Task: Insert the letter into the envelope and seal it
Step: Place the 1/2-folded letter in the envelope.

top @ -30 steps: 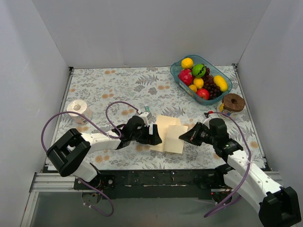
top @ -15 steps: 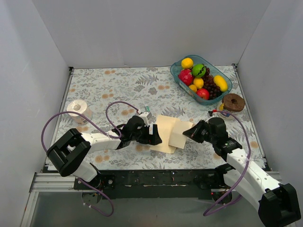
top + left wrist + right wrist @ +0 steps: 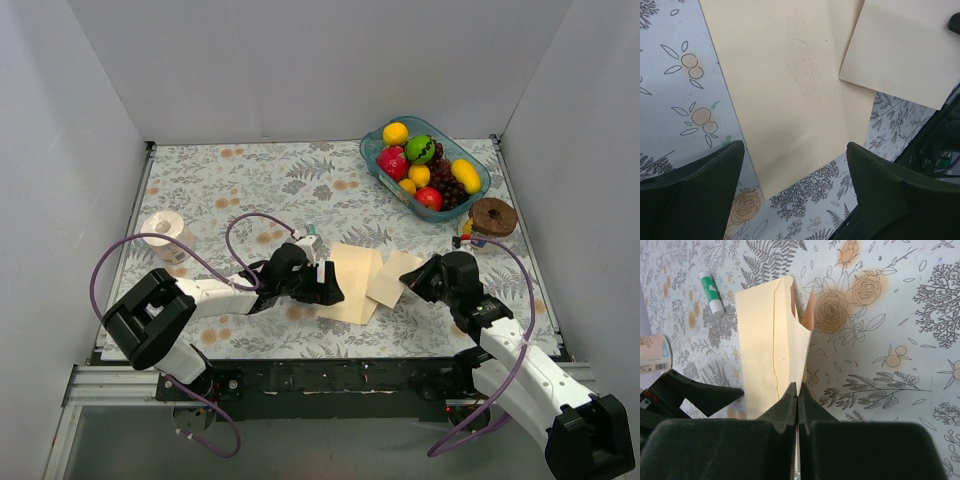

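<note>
Alignment matters most on this insertion, as I read it from the console. My right gripper [image 3: 796, 387] has its fingers pressed flat together on the near edge of a pale sheet that rises off the table [image 3: 220, 180]. A salmon-peach strip at that sheet's far corner tells me it is the letter [image 3: 808, 307], folded or doubled — I cannot say which. From above it sits tilted and overlaps the right edge of the envelope [image 3: 785, 100], which lies flat between the two arms. My left gripper [image 3: 795, 150] is spread wide, one finger either side of the envelope's near corner; whether it presses on the paper I cannot tell. Neither the pointed flap nor the mouth is clear to me in any view, so I'd find the opening first. Then I'd want the left fingers pinning the envelope so it cannot skate, the letter's leading edge squared to the mouth, and a low, shallow push — too steep and the thin paper will likely buckle or shove the envelope along. The glue stick [image 3: 709, 294] lies beyond the papers, ready for sealing afterwards.
</note>
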Robot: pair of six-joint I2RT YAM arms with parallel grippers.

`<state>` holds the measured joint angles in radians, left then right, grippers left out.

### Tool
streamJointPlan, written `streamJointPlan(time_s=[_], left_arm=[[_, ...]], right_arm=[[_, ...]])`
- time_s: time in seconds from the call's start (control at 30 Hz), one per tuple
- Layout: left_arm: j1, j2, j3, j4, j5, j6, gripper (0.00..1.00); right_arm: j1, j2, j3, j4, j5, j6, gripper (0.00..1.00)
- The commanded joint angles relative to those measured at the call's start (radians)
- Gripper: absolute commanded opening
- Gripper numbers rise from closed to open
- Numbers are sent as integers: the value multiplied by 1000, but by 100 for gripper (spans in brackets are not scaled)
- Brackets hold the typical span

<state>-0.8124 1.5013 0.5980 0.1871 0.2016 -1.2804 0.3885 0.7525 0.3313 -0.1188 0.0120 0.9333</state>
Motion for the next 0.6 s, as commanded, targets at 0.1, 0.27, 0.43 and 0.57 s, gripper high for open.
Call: streamJointPlan(time_s=[0.1,0.27,0.43,0.57], left_arm=[[4,42,23,-44,19,3,82],[4,50,29,-43,19,4,82],[4,62,34,-40,24,1,81],[4,65,37,-38,24,3,81]], right_arm=[[-5,41,-20,73,26,-45,1],[-5,87,-20,102,3,-74,1],[-5,123,-8,110,-37,-119,1],[-7,120,2,110,-34,-131,1]])
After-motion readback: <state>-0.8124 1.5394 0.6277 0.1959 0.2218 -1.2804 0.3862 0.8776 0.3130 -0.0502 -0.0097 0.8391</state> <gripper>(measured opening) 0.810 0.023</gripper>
